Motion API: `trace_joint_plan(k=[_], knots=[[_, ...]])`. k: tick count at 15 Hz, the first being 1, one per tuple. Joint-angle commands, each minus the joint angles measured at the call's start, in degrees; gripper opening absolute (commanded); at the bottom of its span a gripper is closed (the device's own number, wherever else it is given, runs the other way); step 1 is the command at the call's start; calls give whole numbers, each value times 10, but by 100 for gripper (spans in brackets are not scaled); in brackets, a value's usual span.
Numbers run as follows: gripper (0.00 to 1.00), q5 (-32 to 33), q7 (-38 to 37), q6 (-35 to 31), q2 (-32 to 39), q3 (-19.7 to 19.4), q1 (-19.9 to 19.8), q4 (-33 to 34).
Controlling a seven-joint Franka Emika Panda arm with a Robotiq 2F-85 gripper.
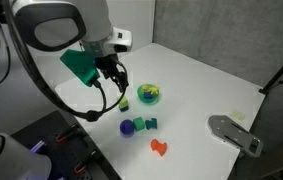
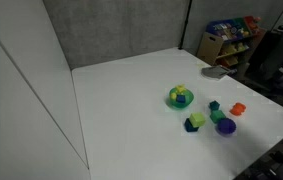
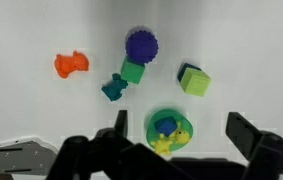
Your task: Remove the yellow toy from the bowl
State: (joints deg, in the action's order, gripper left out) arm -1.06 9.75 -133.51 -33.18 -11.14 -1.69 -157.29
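Note:
The small green bowl [image 3: 151, 120] lies near the bottom of the wrist view, with the yellow toy [image 3: 171, 143] and a blue piece [image 3: 164, 125] inside it. My gripper [image 3: 181, 135] is open and empty, high above the bowl, with one finger on each side of it in the picture. In an exterior view the gripper [image 1: 113, 75] hangs above and to the left of the bowl [image 1: 149, 95]. The bowl [image 2: 180, 98] also shows mid-table in the exterior view that leaves the gripper out of the picture.
On the white table near the bowl lie a lime-green block [image 3: 193, 80], a purple ball [image 3: 141, 44], a green block [image 3: 133, 70], a teal toy [image 3: 114, 88] and an orange toy [image 3: 71, 65]. A grey object [image 1: 233, 132] lies at the table's right edge.

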Motion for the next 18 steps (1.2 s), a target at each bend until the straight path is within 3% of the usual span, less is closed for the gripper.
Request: trace_joint_plan(k=[1, 10, 18], knots=[[100, -6, 5, 2, 1, 8, -8, 1], [100, -22, -4, 18, 43, 11, 0, 34], [100, -60, -14, 31, 161, 29, 13, 127]])
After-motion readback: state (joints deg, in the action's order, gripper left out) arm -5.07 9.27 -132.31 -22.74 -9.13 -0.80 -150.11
